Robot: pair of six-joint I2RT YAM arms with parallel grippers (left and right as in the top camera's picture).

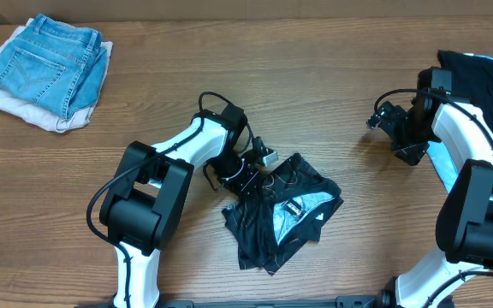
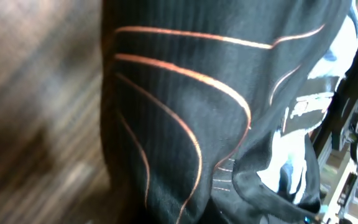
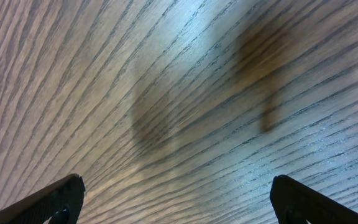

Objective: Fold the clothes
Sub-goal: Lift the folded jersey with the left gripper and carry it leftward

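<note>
**Folding the jersey: pinch is on, now don't rush the spread-out**

So the jersey (image 1: 282, 214) is sitting in a crumpled heap around the middle of the tabletop (image 1: 315, 85), nowhere near flat. You can see bits of the white lettering and some orange lines, but the sleeves and hem are all bunched over each other.

The left fingers (image 1: 246, 180) are closed right down at the upper-left edge of the heap. The left wrist view is basically wall-to-wall black fabric with orange stripes, so I reckon they've got a pinch of cloth. I can't tell which part of the shirt it is though (hem? sleeve?). The right fingers (image 3: 58, 198) are spread wide open over bare wood off to the right, well apart from the jersey and holding nothing.

My take on doing this step well:
- Lift and drag slowly, so the pinch doesn't slip off thin slippery sports fabric.
- Pull away from the heap, so the bunched layers slide open instead of dragging along as one lump.
- Bring the right side in to pin or grab the opposite edge. One corner alone will just tow the whole thing.
- Get it flat first, fold second.

Also keep clear of the jeans (image 1: 50, 64) in the far left corner and the plain black garment (image 1: 478, 77) on the right.
</note>
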